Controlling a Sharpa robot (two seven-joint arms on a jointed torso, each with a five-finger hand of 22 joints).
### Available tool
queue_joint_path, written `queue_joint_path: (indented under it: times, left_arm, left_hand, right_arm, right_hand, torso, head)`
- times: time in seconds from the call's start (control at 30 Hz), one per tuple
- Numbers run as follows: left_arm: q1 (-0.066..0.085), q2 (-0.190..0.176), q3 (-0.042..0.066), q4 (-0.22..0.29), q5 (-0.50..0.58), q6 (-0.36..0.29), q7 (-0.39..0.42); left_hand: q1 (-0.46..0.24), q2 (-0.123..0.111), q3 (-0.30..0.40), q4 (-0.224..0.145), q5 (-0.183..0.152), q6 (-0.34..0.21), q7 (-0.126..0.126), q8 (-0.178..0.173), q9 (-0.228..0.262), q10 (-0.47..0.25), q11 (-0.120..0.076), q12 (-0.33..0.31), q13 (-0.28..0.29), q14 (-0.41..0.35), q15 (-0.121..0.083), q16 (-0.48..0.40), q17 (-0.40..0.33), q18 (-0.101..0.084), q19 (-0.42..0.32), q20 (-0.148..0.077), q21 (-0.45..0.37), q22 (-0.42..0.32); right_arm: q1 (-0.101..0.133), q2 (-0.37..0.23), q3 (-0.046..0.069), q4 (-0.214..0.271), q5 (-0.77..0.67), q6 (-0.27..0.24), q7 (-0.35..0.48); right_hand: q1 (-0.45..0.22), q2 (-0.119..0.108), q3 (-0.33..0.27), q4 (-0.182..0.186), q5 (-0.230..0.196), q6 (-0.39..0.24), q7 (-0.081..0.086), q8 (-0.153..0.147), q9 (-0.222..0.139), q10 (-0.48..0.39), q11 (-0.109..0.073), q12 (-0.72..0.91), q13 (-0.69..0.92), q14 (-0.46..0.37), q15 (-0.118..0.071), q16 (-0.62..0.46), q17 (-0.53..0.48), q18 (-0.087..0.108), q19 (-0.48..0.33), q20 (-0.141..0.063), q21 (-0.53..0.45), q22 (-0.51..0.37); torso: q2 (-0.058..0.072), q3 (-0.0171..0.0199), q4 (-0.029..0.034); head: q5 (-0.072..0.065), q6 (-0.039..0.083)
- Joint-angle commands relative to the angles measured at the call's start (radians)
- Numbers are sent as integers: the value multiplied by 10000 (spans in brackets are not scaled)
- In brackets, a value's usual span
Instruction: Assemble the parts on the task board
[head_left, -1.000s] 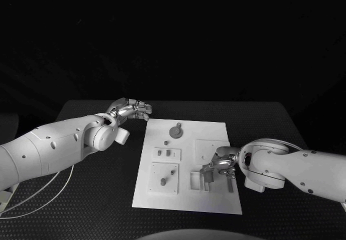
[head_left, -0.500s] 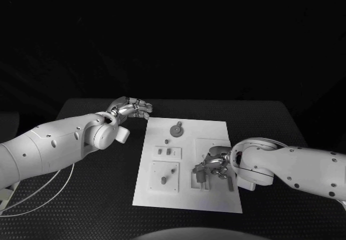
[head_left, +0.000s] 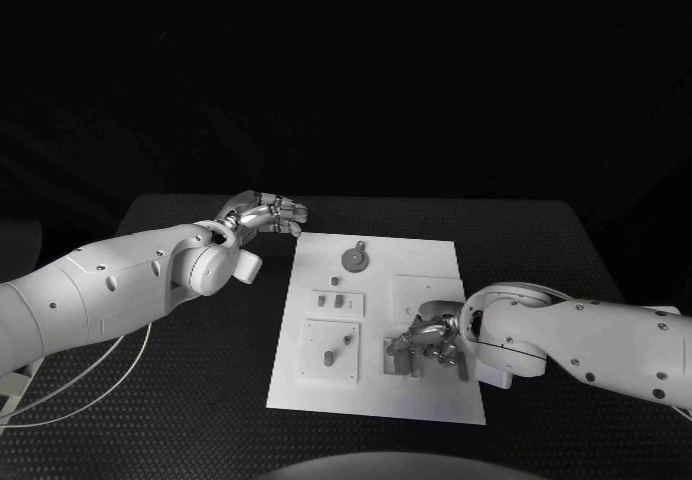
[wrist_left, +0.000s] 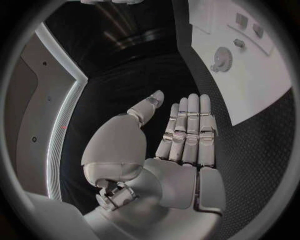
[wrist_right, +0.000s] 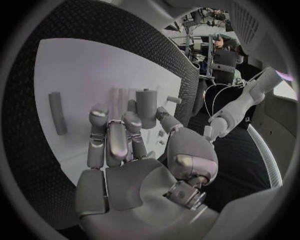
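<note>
Right hand (head_left: 437, 338) sits low over the near right part of the task board (head_left: 433, 400), fingers curled round a grey cylindrical part (wrist_right: 145, 107) (pinched between thumb and fingers in the right wrist view, standing upright above the fingertips). Under the hand lies a raised ribbed fixture (head_left: 394, 355). A loose grey peg (wrist_right: 56, 112) lies flat on the board, apart from the hand.

Left hand (head_left: 264, 215) is off the board, just beyond its far left corner, over the black desk (head_left: 188, 380). Fingers straight and together, thumb apart, palm holding nothing (left wrist view).

Outward on the board: round disc part (head_left: 352, 261) near the far edge, closest to the left hand; small plate with two short pegs (head_left: 336, 301) mid-board; square plate with a peg (head_left: 332, 352) on the near left.
</note>
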Motion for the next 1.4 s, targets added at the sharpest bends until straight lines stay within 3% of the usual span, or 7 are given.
queue_joint_path:
  times: [0.03, 0.67, 1.4]
  left_arm:
    - [12, 11, 6, 28, 53, 140, 63]
    - [12, -9, 6, 34, 53, 160, 45]
    - [13, -23, 6, 45, 53, 185, 19]
  left_hand:
    - [-73, 2, -38, 26, 14, -93, -4, 45, -9, -10, -4, 28, -15, 101, 0, -54, 13, 74, 54, 9, -37, 13]
    - [-90, 9, -37, 42, 13, -96, -2, 47, -14, -11, -4, 26, -16, 105, 1, -69, 34, 73, 56, 10, -44, 16]
    - [-112, 20, -34, 67, 13, -104, 0, 48, -22, -17, -1, 22, -19, 108, 1, -92, 61, 72, 58, 9, -55, 19]
  right_arm:
    - [-36, 20, -1, -13, -104, 74, -17]
    - [-125, 127, -1, -163, -200, -216, -2]
    - [-154, 210, 0, -233, -159, 42, -7]
  right_hand:
    - [-74, 9, 818, -537, 67, 157, 61, -55, -5, 13, -13, 20, -7, -5, -74, 40, -11, 528, 7, 20, 21, 139]
    - [-580, -531, 911, -45, 66, 168, 55, -97, -40, -14, -23, -9, -19, -7, -94, 25, -24, 528, 33, -31, -9, 133]
    - [-966, -1623, 1079, 327, 65, 108, 68, -143, -50, -151, -10, -154, -105, -60, -97, -26, -110, 528, 30, -86, -52, 134]
  torso:
    - [0, 4, -3]
    - [-2, -12, 10]
    - [-5, -8, 2]
  head:
    - [19, 1]
    - [55, -17]
    - [95, -42]
